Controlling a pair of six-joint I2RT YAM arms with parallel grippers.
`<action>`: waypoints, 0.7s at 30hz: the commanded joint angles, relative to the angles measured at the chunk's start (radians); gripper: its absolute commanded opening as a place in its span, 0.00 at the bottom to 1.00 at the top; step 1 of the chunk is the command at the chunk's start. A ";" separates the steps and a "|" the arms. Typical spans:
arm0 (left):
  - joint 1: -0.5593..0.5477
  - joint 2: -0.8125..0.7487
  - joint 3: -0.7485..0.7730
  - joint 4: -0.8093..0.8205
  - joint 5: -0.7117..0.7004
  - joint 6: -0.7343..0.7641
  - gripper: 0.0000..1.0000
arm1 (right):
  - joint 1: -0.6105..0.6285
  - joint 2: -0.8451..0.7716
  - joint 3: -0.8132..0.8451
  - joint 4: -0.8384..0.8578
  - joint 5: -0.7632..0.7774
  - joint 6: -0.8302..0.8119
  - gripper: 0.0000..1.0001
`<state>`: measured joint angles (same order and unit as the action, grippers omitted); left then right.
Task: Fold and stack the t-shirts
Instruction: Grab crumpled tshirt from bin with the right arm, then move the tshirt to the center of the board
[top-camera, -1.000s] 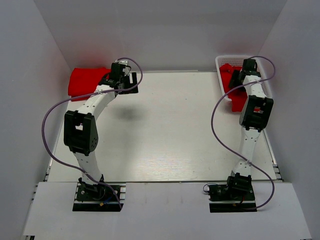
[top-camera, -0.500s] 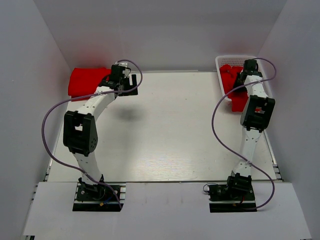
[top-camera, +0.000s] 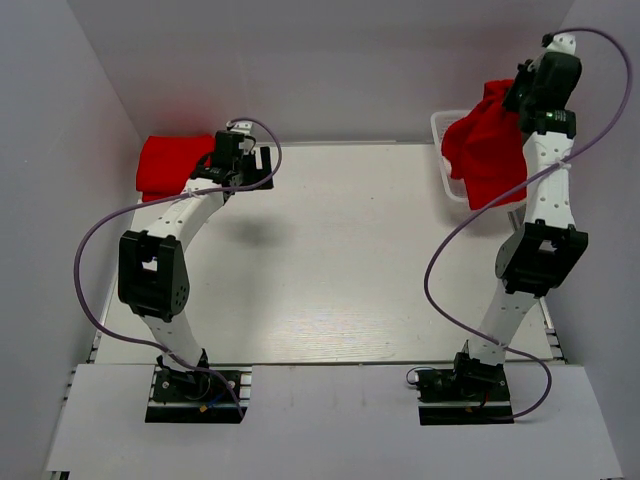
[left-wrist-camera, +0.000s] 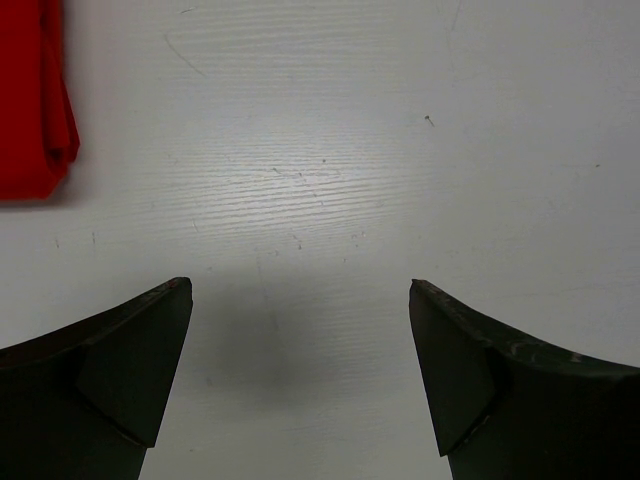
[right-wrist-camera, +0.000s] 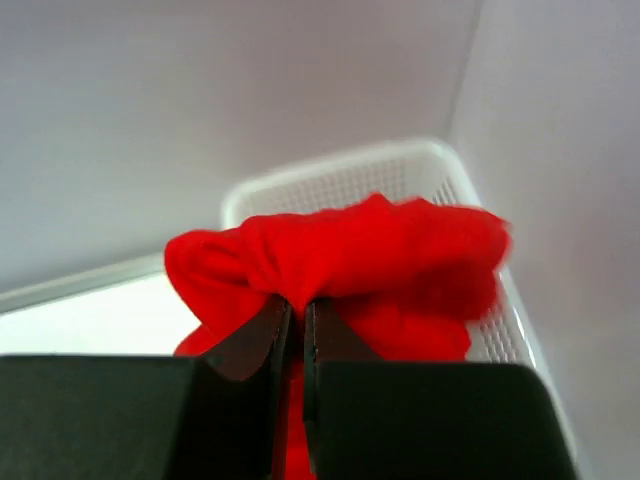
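Red t-shirt (top-camera: 487, 140), bunched, is clamped between the closed jaws of the right gripper (right-wrist-camera: 297, 310) and is held hanging above the white mesh basket (right-wrist-camera: 330, 175) at the far right corner. A folded t-shirt (top-camera: 168, 162) is seen lying at the far left of the table (top-camera: 330, 260). Just beside it the left gripper (left-wrist-camera: 300, 290) is held over the tabletop, jaws wide apart.

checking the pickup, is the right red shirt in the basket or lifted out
Lifted out: the t-shirt hangs bunched from the right gripper, fingers shut, above the white basket. Fully clear: cannot tell.
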<state>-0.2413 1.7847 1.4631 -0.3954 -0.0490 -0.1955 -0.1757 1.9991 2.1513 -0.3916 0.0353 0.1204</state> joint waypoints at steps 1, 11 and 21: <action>0.005 -0.067 -0.007 0.039 0.035 0.019 1.00 | 0.002 -0.043 0.041 0.111 -0.098 -0.011 0.00; 0.014 -0.067 0.031 0.049 0.047 0.038 1.00 | 0.033 -0.117 0.145 0.229 -0.357 0.015 0.00; 0.033 -0.093 0.045 0.010 0.063 0.038 1.00 | 0.174 -0.148 0.225 0.327 -0.527 -0.008 0.00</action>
<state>-0.2203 1.7824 1.4841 -0.3683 0.0055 -0.1654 -0.0326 1.9388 2.2890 -0.2207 -0.3817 0.1226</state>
